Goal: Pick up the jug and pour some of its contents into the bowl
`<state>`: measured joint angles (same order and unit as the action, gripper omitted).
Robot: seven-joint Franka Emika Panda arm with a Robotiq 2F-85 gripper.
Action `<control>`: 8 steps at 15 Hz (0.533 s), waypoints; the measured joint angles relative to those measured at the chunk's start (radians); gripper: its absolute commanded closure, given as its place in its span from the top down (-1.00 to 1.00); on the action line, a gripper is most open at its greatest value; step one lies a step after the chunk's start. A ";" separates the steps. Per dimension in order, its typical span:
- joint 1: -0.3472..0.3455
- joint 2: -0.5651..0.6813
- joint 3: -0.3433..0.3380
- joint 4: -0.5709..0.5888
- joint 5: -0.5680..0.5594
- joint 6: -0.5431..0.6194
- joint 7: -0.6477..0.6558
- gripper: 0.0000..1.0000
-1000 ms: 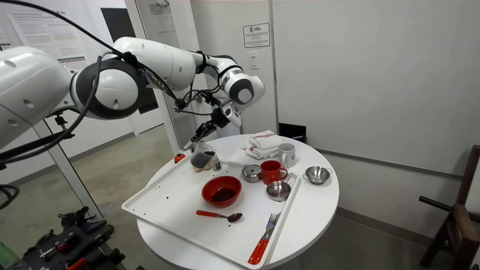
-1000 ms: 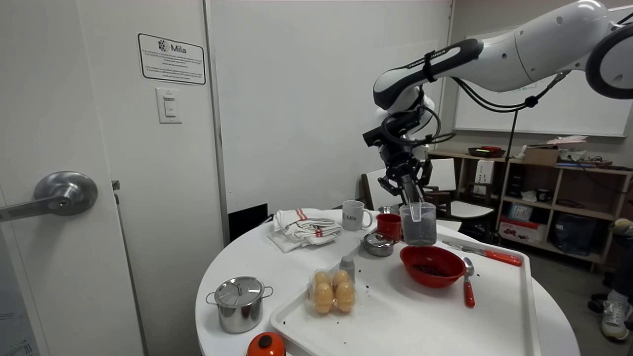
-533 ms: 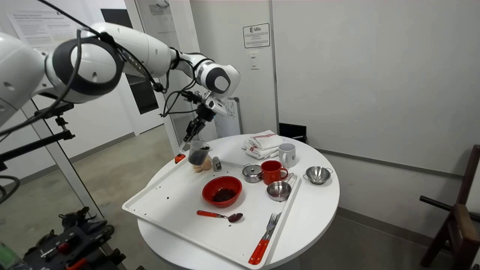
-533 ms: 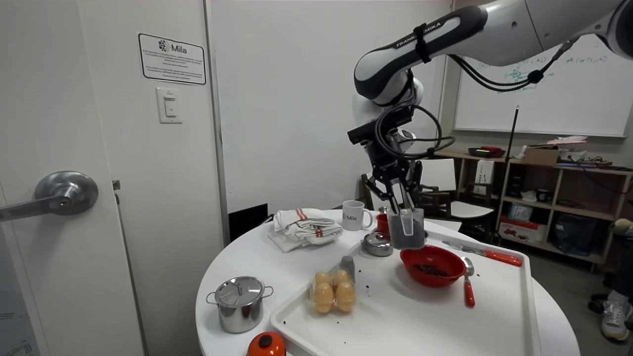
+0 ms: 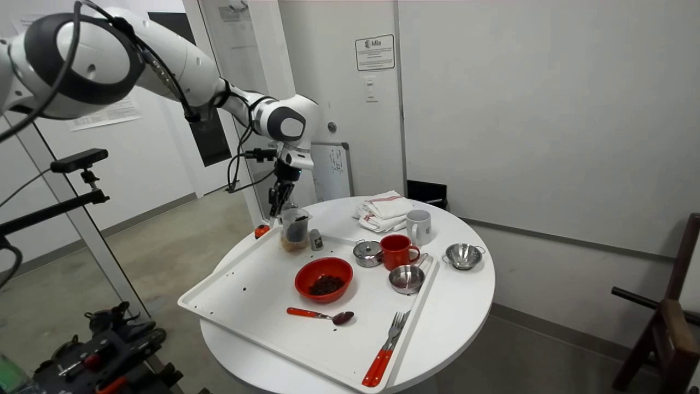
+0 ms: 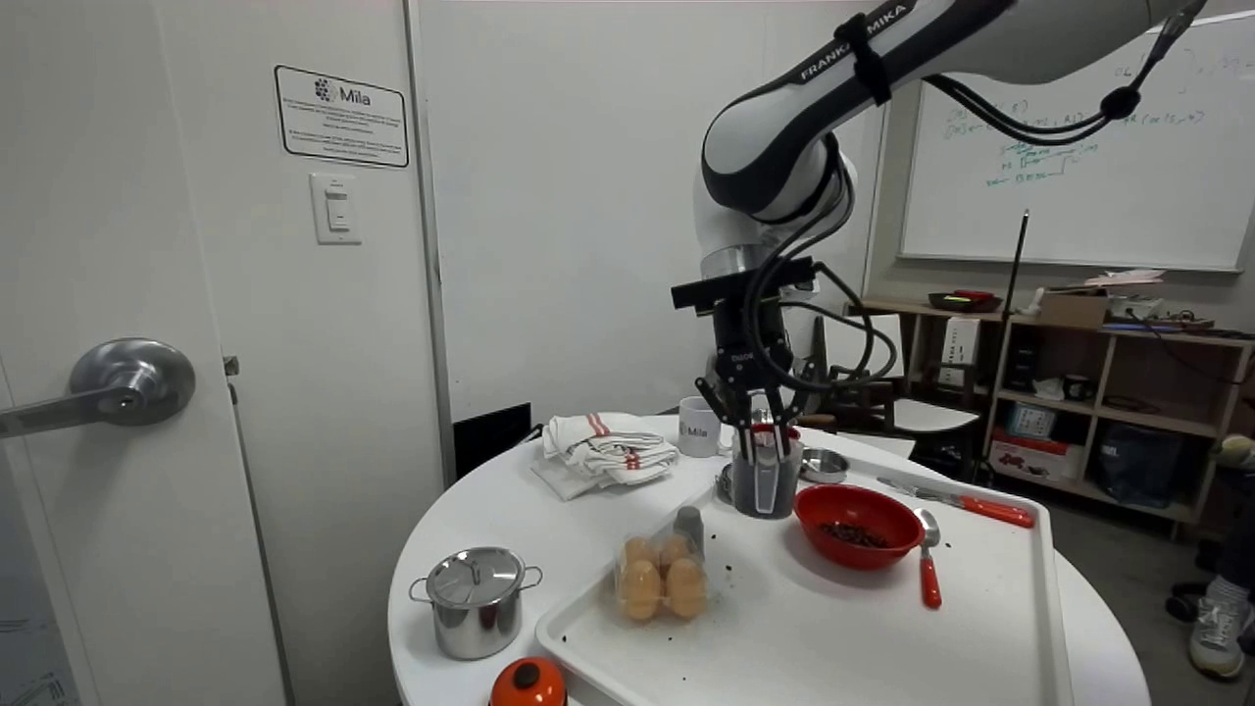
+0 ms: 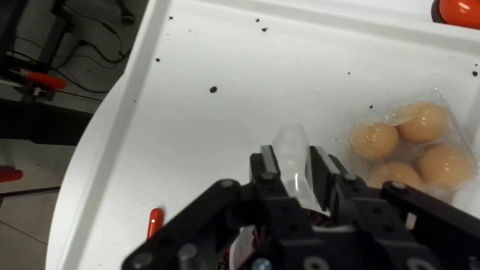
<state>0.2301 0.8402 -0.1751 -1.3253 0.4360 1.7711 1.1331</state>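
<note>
My gripper (image 6: 765,446) points down and is closed on the handle (image 7: 294,165) of the jug (image 6: 753,498), a translucent grey cup-sized vessel. The jug is close to upright, raised above the tray and to one side of the red bowl (image 6: 855,559). Through its wall in an exterior view the jug (image 5: 296,230) shows dark contents. Small dark pieces also lie in the bottom of the bowl. From the wrist camera, most of the jug's body is hidden behind the gripper, with only a little of its dark red contents showing.
The white tray (image 5: 246,328) also carries an egg pack (image 6: 662,580), a grey shaker (image 5: 316,239), a spoon (image 5: 342,317), and a knife and fork. A lidded pot (image 5: 367,253), red cup (image 5: 395,251) and small pan (image 5: 407,278) stand near one tray edge. Dark specks are scattered about.
The jug has gone from tilted to nearly upright and moved away from the bowl, still in my grip. My wrist has swung to point more steeply down. The bowl has not moved.
</note>
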 measured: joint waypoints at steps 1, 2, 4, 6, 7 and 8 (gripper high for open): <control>0.000 -0.013 0.014 -0.049 -0.014 0.070 0.013 -0.77; 0.000 -0.026 0.026 -0.097 -0.024 0.129 0.026 -0.77; -0.001 -0.054 0.044 -0.187 -0.040 0.206 0.037 -0.77; -0.002 -0.084 0.060 -0.268 -0.057 0.242 0.038 -0.77; -0.003 -0.100 0.068 -0.306 -0.064 0.254 0.038 -0.77; -0.003 -0.116 0.075 -0.340 -0.071 0.261 0.038 -0.77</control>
<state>0.2268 0.7239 -0.1006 -1.6657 0.3653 2.0317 1.1713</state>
